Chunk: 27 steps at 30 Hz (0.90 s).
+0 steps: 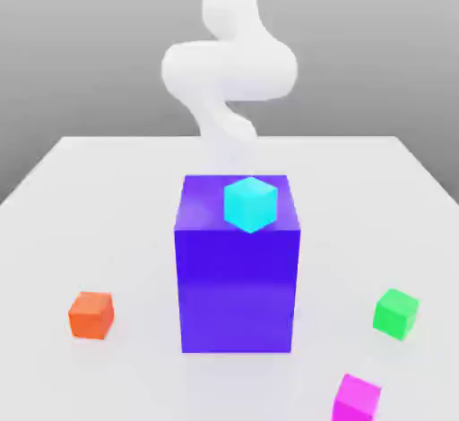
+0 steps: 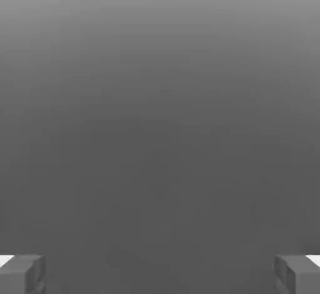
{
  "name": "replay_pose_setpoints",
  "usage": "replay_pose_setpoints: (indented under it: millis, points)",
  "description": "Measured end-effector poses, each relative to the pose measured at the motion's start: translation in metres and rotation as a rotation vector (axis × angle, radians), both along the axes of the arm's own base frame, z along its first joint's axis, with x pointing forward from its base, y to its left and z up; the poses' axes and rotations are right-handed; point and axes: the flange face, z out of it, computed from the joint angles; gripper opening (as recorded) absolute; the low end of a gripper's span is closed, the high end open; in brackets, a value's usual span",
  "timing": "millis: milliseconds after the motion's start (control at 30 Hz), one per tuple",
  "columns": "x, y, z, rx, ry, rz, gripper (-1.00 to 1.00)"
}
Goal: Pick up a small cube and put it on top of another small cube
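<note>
I am seeing the cyan cube sitting on top of the tall purple block, near that block's front edge and slightly toward the exterior view's right of its centre. The block is standing upright in the middle of the desk.

Through the hand view I am looking at the gripper with its two grey fingertips sitting wide apart at opposite edges of the frame; the gap between them is holding nothing, only plain grey background. I am not able to place the cyan cube relative to the gripper from these frames. In the exterior view the white arm is curling above and behind the purple block, at about 12 o'clock from the cube.

Taking the purple block as the clock's centre, the orange cube is lying on the desk at roughly 8 o'clock, the green cube at roughly 4 o'clock, and the magenta cube at about 5 o'clock, nearer the front edge. All three are sitting well apart from the block and from each other.

The desk is showing as a pale, smooth white surface, and the room behind it is fading into flat grey.
</note>
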Motion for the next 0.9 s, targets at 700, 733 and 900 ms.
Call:
replay_pose_setpoints:
  millis: [700,733,900]
  points:
    - [0.131,0.129,-0.349,-0.267,0.486,0.694,0.0]
    - [0.13,0.132,-0.368,-0.283,0.508,0.723,0.0]
    - [0.116,0.149,-0.457,-0.367,0.615,0.876,0.0]
